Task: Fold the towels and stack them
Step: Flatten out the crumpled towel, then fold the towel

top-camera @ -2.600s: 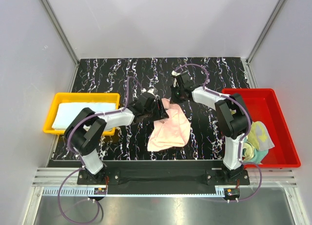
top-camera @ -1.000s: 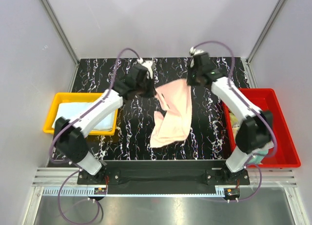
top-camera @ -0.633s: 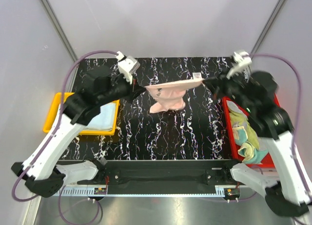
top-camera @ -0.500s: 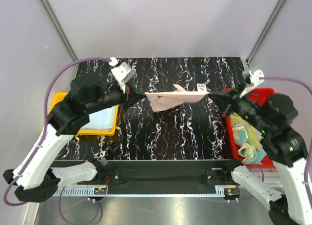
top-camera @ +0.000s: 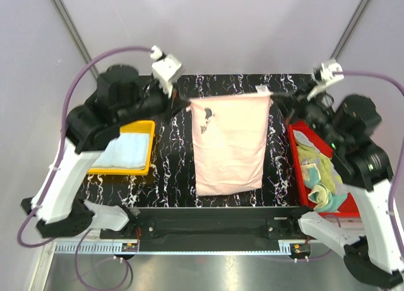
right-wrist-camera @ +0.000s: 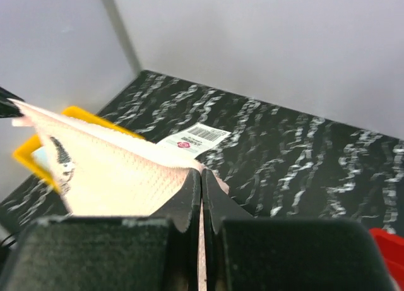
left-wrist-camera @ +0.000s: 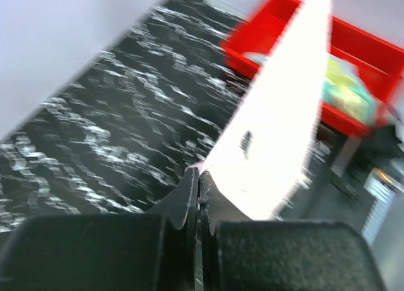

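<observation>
A pink towel [top-camera: 228, 142] hangs spread flat in the air above the middle of the table, held by its two top corners. My left gripper [top-camera: 187, 103] is shut on the top left corner, and in the left wrist view its jaws [left-wrist-camera: 199, 175] pinch the overexposed pink towel [left-wrist-camera: 278, 120]. My right gripper [top-camera: 273, 98] is shut on the top right corner; the right wrist view shows the pink towel [right-wrist-camera: 120, 171] with a white barcode label [right-wrist-camera: 193, 136] beside the right gripper [right-wrist-camera: 202, 172]. A dark mark sits near the towel's upper left.
A yellow tray [top-camera: 146, 125] at the left holds a folded pale blue towel [top-camera: 123, 151]. A red bin [top-camera: 303, 130] at the right holds several crumpled towels [top-camera: 322, 174] in green, yellow and blue. The table [top-camera: 170, 158] is black marble-patterned, with grey walls around it.
Both arms rose and drew apart, lifting the crumpled pink towel off the table. It went from a bunched heap to a taut strip, and now hangs fully spread.
</observation>
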Robot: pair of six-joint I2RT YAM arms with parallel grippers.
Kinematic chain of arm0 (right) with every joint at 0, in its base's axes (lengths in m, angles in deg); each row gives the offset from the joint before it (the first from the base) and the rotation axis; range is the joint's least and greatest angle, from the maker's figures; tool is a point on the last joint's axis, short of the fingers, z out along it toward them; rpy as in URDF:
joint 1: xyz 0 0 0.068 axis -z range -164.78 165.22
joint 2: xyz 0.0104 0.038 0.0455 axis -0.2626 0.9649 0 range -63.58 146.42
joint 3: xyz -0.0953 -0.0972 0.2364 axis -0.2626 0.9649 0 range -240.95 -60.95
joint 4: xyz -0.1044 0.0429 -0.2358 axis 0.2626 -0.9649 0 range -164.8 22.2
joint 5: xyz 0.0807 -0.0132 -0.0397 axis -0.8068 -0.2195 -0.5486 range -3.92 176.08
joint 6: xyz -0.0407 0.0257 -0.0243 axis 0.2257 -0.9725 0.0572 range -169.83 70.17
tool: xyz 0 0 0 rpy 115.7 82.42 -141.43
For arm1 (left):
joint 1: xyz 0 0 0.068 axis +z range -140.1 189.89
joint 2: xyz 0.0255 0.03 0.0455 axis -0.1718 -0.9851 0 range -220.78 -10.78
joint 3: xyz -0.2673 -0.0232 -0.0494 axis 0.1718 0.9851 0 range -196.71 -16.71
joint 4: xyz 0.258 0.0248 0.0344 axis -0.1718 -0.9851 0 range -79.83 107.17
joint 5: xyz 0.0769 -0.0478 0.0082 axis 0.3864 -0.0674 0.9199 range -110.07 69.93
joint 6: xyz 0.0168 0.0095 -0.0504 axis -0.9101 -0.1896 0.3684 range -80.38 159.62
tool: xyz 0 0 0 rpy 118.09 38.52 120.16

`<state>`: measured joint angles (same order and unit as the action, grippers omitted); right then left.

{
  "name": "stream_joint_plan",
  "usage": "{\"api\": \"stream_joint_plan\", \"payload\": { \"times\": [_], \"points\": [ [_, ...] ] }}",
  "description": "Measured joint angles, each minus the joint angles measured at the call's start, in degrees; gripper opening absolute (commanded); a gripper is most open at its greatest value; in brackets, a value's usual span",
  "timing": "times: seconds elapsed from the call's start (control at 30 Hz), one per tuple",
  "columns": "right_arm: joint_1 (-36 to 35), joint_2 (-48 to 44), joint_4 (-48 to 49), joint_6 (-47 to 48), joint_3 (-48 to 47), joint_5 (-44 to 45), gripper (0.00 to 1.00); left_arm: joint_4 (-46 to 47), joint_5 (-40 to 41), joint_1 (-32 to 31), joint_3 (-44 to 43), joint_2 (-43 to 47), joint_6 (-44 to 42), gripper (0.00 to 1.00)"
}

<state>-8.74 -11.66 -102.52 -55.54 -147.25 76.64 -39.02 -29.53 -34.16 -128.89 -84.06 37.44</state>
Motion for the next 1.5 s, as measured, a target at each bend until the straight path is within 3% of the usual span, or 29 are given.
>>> {"api": "stream_joint_plan", "payload": {
  "times": [0.13, 0.3, 0.47, 0.6, 0.8, 1.13, 1.5],
  "points": [
    [0.15, 12.61, 1.62, 4.24, -9.57, 6.71, 0.00, -0.31, 1.86, 6.58, -11.47, -11.41, -1.60, 0.00],
    [2.73, 28.74, 8.59, 7.67, -12.70, 9.05, 0.00, 2.97, 1.09, 15.50, -13.29, -22.88, -2.49, 0.00],
    [7.67, 47.10, 14.23, 8.35, -14.36, 3.26, 0.00, 8.85, -0.07, 21.11, -12.79, -35.78, -4.02, 0.00],
    [11.23, 62.86, 15.43, 8.90, -22.75, -3.74, 0.00, 11.08, -1.29, 23.61, -18.80, -48.87, -6.03, 0.00],
    [13.38, 75.69, 15.37, 11.98, -31.76, -12.59, 0.00, 14.51, -1.27, 25.33, -17.68, -56.04, -9.55, 0.00],
    [13.90, 76.26, 20.31, 19.45, -23.91, -16.61, 0.00, 18.62, -1.66, 24.87, -8.61, -54.99, -13.90, 0.00],
    [13.84, 61.55, 17.99, 26.75, -3.19, -14.69, 0.00, 14.34, -0.81, 18.88, 6.01, -44.06, -14.21, 0.00]
  ]
}}
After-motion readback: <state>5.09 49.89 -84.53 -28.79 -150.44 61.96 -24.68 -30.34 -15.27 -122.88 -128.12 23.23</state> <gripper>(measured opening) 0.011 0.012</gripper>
